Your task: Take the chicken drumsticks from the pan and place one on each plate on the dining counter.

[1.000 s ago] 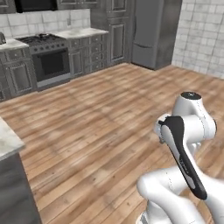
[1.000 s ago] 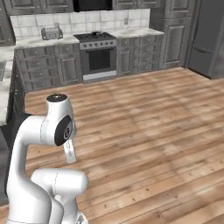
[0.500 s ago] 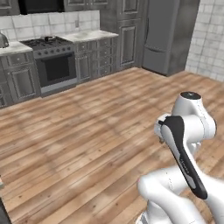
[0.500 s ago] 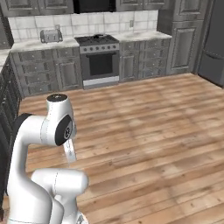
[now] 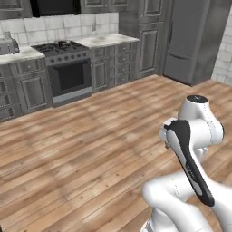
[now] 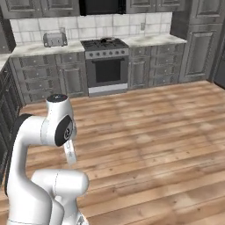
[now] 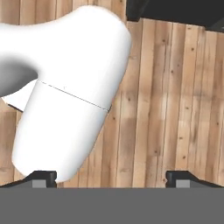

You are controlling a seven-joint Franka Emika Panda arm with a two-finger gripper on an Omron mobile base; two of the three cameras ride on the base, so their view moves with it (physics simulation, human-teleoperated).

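In the hand view my gripper (image 7: 111, 180) points down at the wooden floor. Its two dark fingertips (image 7: 43, 177) stand far apart, open, with nothing between them. The arm is folded up close over the base (image 5: 192, 136) (image 6: 57, 127). The chicken drumsticks, the plates and the dining counter are out of view. A small low shape (image 6: 105, 40) sits on the stove top, too small to tell whether it is the pan.
A black-fronted stove (image 5: 68, 68) (image 6: 107, 66) stands against the far wall between grey cabinets with pale worktops. A toaster (image 6: 55, 39) (image 5: 7, 45) sits left of it. A tall grey fridge (image 5: 195, 41) stands at the right. Open wooden floor (image 6: 154, 132) lies ahead.
The whole picture has shifted, so the base has moved: the stove wall now looks nearer and more centred. The arm keeps its folded pose and the gripper stays open.
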